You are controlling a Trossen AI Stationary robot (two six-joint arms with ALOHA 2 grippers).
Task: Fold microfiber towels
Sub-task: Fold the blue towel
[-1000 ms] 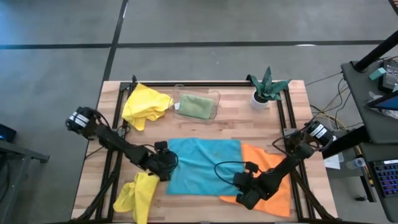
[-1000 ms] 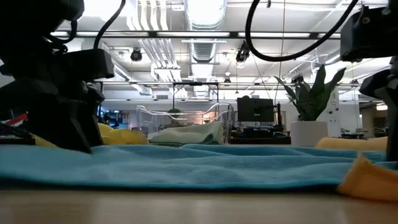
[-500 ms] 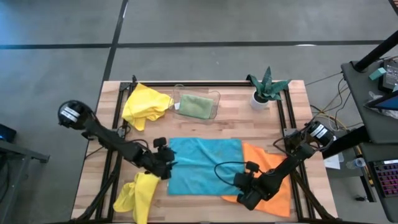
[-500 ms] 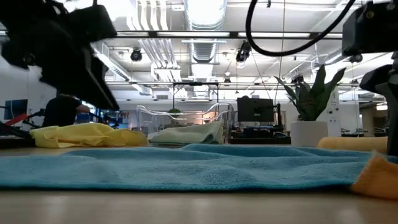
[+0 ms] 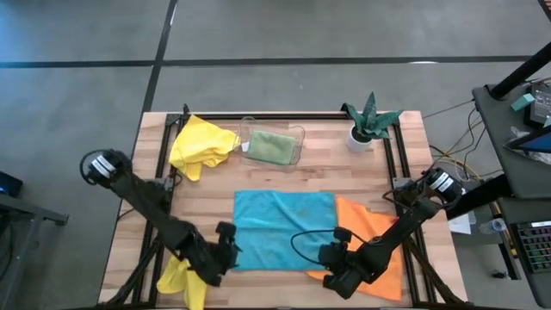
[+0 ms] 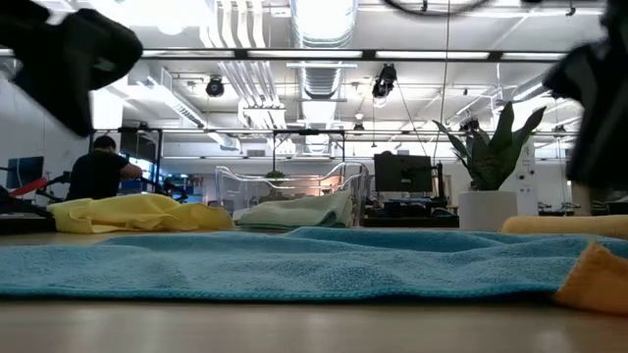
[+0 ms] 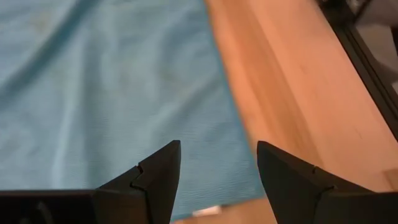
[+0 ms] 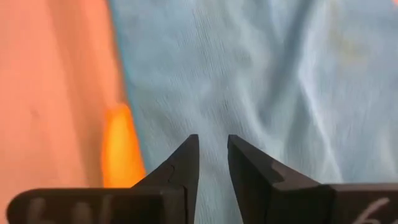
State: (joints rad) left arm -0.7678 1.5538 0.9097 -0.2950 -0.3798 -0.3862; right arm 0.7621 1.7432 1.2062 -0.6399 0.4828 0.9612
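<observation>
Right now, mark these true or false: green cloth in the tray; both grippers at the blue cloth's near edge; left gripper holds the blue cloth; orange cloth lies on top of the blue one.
1. The green cloth lies in the clear tray. True.
2. Left gripper and right gripper are at the blue cloth's near edge. True.
3. Left gripper holds the blue cloth. False: its fingers are open, nothing between them.
4. The orange cloth lies on top of the blue one. False: blue overlaps orange.

towel [image 5: 284, 228] spread mid-table, overlapping towel [image 5: 379, 237] on its right
</observation>
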